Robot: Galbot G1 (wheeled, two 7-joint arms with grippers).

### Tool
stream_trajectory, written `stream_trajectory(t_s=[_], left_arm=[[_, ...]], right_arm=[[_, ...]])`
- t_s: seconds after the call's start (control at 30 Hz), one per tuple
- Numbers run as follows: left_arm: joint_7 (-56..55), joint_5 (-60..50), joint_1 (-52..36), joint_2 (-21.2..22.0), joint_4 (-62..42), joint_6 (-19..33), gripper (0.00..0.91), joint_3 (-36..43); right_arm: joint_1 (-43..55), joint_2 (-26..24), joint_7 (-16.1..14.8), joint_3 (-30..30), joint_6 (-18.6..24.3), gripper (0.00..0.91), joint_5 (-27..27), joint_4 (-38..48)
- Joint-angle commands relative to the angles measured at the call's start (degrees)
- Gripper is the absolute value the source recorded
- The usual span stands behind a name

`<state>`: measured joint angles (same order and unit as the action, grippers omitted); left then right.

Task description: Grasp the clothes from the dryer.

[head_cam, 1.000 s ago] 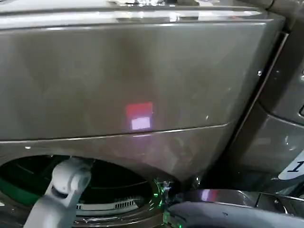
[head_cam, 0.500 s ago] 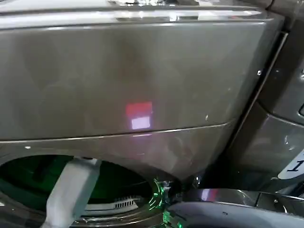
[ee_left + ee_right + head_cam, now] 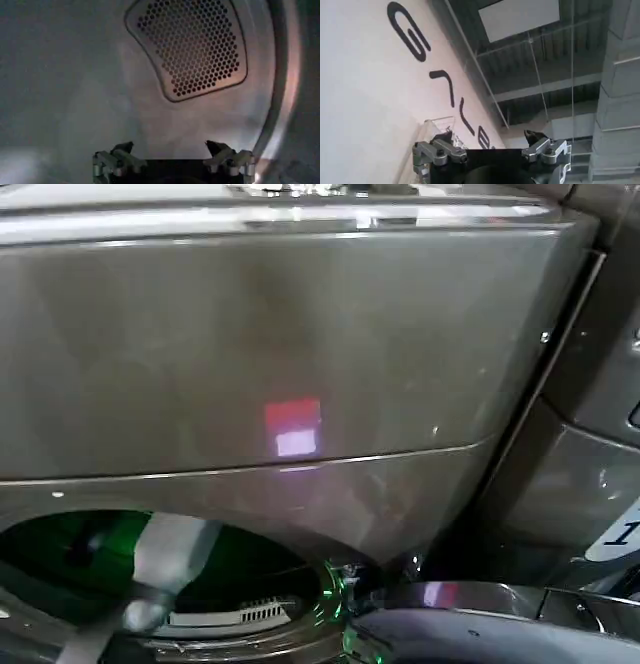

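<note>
Left claw gapes inside the dryer's bare grey drum.

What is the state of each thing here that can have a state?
Dryer: door opening uncovered, left arm reaching in.
Drum: no clothes visible in the part shown.
Perforated panel: uncovered.
Left tool: open, holding nothing, inside the drum.
Right tool: open, holding nothing, aimed toward a lettered wall and the ceiling.
</note>
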<state>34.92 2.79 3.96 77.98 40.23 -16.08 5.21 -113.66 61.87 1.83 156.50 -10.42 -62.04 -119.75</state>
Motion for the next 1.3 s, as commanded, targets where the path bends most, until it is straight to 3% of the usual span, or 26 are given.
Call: stream_trajectory(t_s=[0.03, 0.57, 1.13, 1.17, 1.2, 1.23, 1.27, 1.3], left_arm=[[18.91, -16.65, -7.13, 1.33, -13.84, 9.07, 0.907, 3.78], [32.41, -29.91, -13.15, 2.95, -23.05, 18.76, 0.907, 8.81], [36.49, -31.27, -12.97, 3.04, -27.62, 21.06, 0.907, 8.87], [36.56, -31.38, -13.0, 3.04, -27.73, 21.19, 0.853, 8.92], [36.65, -31.46, -12.99, 3.02, -27.92, 21.25, 0.694, 8.99], [36.81, -31.6, -12.97, 3.04, -28.08, 21.33, 0.375, 9.04], [36.9, -31.69, -12.92, 2.99, -28.08, 21.36, 0.216, 9.08], [37.06, -31.88, -12.85, 2.9, -28.08, 21.44, 0.205, 9.13]], right_arm=[[0.0, 0.03, -0.05, -0.07, 0.02, 0.907, 0.09, -0.02], [0.34, 0.19, -0.12, -0.5, 0.02, 0.907, 0.08, -0.44], [-0.03, 0.54, -0.13, -0.06, 0.03, 0.907, -0.08, -0.69], [-0.05, 0.62, -0.14, 0.0, 0.03, 0.907, -0.09, -0.64], [-0.11, 0.62, -0.12, 0.05, 0.05, 0.907, -0.09, -0.61], [-0.18, 0.6, -0.13, 0.15, 0.06, 0.907, -0.09, -0.55], [-0.25, 0.55, -0.11, 0.22, 0.04, 0.907, -0.11, -0.5], [-0.29, 0.53, -0.1, 0.27, 0.05, 0.907, -0.12, -0.45]])
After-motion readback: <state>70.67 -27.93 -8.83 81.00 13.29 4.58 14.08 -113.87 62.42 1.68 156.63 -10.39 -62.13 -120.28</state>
